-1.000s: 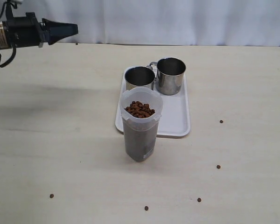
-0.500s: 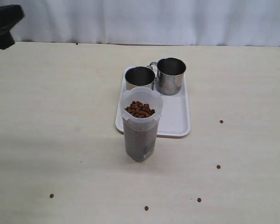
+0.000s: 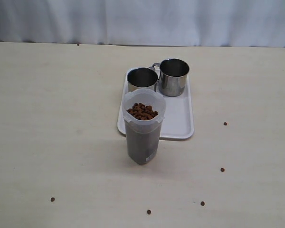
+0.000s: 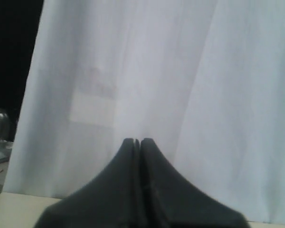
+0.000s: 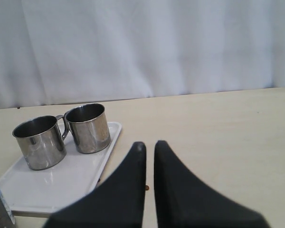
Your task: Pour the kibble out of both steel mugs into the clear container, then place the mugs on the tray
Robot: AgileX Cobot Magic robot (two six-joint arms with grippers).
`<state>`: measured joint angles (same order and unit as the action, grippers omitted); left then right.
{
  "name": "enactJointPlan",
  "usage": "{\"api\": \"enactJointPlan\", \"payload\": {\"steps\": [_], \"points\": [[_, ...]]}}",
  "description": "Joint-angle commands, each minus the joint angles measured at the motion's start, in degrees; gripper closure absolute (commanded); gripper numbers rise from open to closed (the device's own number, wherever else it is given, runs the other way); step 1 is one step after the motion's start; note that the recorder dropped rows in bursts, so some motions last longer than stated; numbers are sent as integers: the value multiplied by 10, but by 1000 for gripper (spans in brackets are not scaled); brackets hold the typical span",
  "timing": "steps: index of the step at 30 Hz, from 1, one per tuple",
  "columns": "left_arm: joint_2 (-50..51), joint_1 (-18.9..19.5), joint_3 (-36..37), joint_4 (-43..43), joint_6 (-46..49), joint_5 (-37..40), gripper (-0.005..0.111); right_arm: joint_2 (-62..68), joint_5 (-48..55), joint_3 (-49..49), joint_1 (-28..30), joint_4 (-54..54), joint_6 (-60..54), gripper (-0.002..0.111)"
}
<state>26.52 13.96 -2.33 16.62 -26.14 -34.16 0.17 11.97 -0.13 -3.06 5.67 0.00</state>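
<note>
Two steel mugs stand upright side by side at the far end of the white tray (image 3: 179,121): one mug (image 3: 142,80) on the left, the other (image 3: 174,77) on the right. In front of the tray the clear container (image 3: 142,137) stands filled with brown kibble (image 3: 142,111) almost to its rim. Neither arm shows in the exterior view. My left gripper (image 4: 137,141) is shut and empty, facing a white curtain. My right gripper (image 5: 148,144) is shut and empty, above the table beside the tray (image 5: 47,185), with both mugs (image 5: 39,142) (image 5: 88,128) off to its side.
Several loose pellets lie scattered on the beige table, for instance one (image 3: 225,123) right of the tray, one (image 3: 148,212) near the front edge and one (image 3: 52,199) at the front left. A white curtain (image 3: 147,21) hangs behind the table.
My left arm has drawn back to the left and left the exterior view. The mugs, tray and container have not moved.
</note>
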Motion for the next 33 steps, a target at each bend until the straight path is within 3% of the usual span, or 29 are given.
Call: {"api": "enactJointPlan", "payload": {"steps": [1, 8, 14, 17, 30, 33], "points": [[-59, 0, 23, -28, 37, 61, 107, -2, 1, 1, 3, -4, -6, 103], [-84, -10, 23, -8, 71, 146, 107, -2, 1, 1, 3, -4, -6, 103], [-249, -27, 23, -30, 69, 270, 107, -2, 1, 1, 3, -4, -6, 103], [-265, -41, 23, -33, 69, 331, 107, -2, 1, 1, 3, -4, -6, 103], [-265, -46, 23, -45, 69, 335, 107, -2, 1, 1, 3, -4, -6, 103], [-265, -46, 23, -125, 140, 335, 107, -2, 1, 1, 3, -4, -6, 103]]}}
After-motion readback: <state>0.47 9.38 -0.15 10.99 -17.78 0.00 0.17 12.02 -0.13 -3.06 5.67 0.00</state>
